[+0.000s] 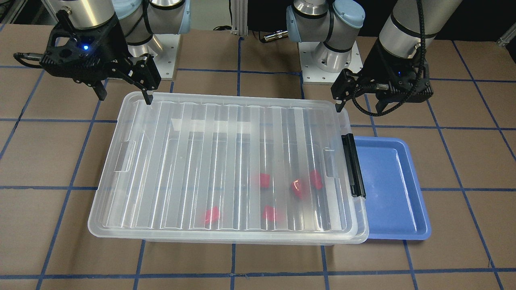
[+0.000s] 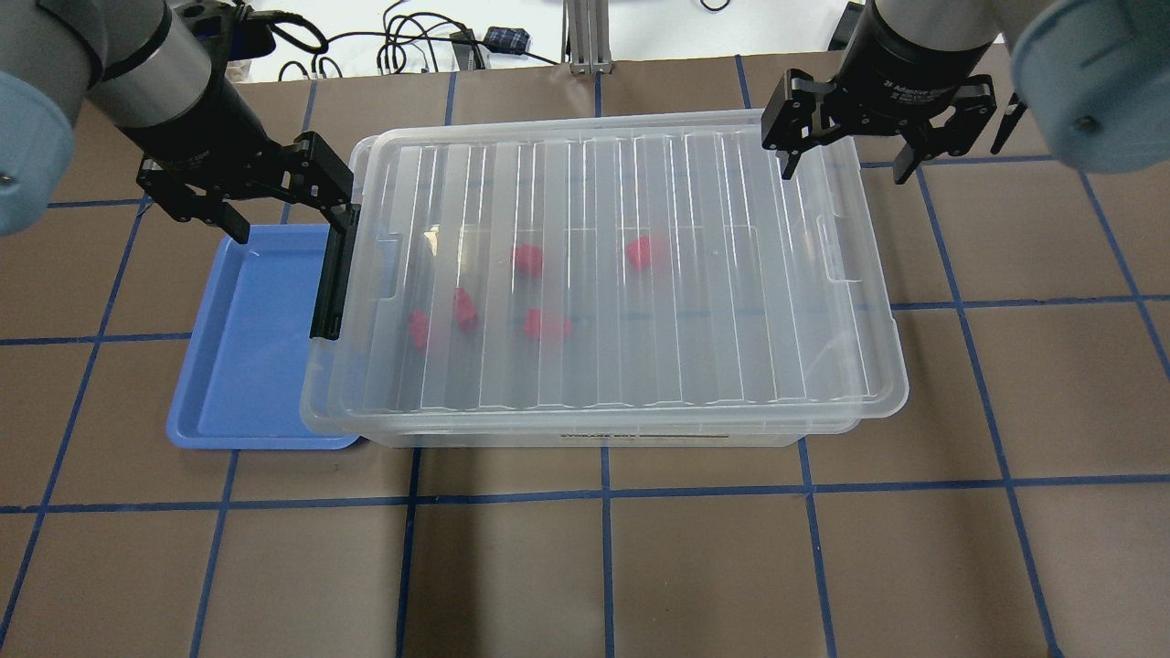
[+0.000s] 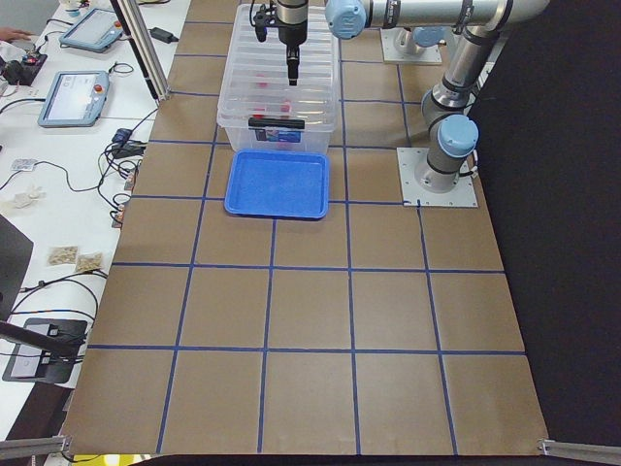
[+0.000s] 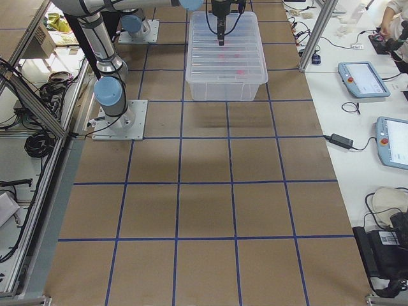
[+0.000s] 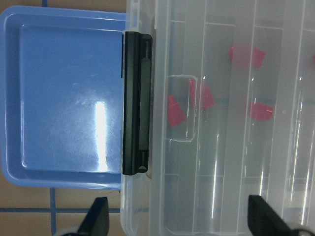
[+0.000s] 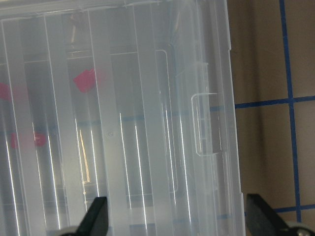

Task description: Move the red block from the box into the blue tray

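Clear plastic box (image 2: 640, 439) in the middle of a brown table (image 2: 603, 567) marked with a blue tape grid. Its ribbed clear lid (image 2: 695, 274) lies on top, sitting slightly askew on the rim. A black latch bar (image 2: 331, 274) runs down the end on the robot's left.

Five red blocks (image 2: 527, 259) lie on the box floor under the lid, blurred by the plastic. They are loosely scattered in the half nearer the latch, none touching another. The blue tray (image 2: 247, 366) lies flat just beside the latch end, its near edge tucked under the box's overhanging rim. It holds nothing.

The left gripper (image 2: 292, 228) hangs above the latch end with its jaws wide apart, one finger over the latch bar and the other on the tray side. The right gripper (image 2: 844, 174) hangs above about the middle of the opposite end, jaws also wide apart, gripping nothing.

The left wrist view looks straight down on the latch bar, the tray and four of the blocks. The right wrist view shows the lid's plain end with its moulded handle tab and only three blocks. From the right-end camera the box hides the tray completely, while the left-end camera shows the whole tray in front of the box.
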Available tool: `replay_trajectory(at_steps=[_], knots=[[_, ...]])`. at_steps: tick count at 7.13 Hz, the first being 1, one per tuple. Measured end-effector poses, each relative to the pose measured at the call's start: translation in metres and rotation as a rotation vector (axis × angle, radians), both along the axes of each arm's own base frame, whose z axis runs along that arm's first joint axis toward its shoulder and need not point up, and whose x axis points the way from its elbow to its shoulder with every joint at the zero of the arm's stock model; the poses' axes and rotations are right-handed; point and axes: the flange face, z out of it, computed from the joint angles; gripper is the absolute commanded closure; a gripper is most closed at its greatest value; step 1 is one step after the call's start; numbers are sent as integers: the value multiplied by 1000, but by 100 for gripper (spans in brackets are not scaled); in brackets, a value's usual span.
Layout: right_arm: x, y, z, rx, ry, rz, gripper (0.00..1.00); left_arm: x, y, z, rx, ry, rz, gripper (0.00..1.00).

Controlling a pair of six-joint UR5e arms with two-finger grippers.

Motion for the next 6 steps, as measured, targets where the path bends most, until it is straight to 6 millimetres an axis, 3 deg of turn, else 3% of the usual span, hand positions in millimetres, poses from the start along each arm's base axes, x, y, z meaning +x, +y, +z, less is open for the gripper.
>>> replay_trajectory(at_steps=[6], knots=[[0, 1, -7, 18, 3, -1, 0, 5, 5, -6, 57, -11, 3, 0]])
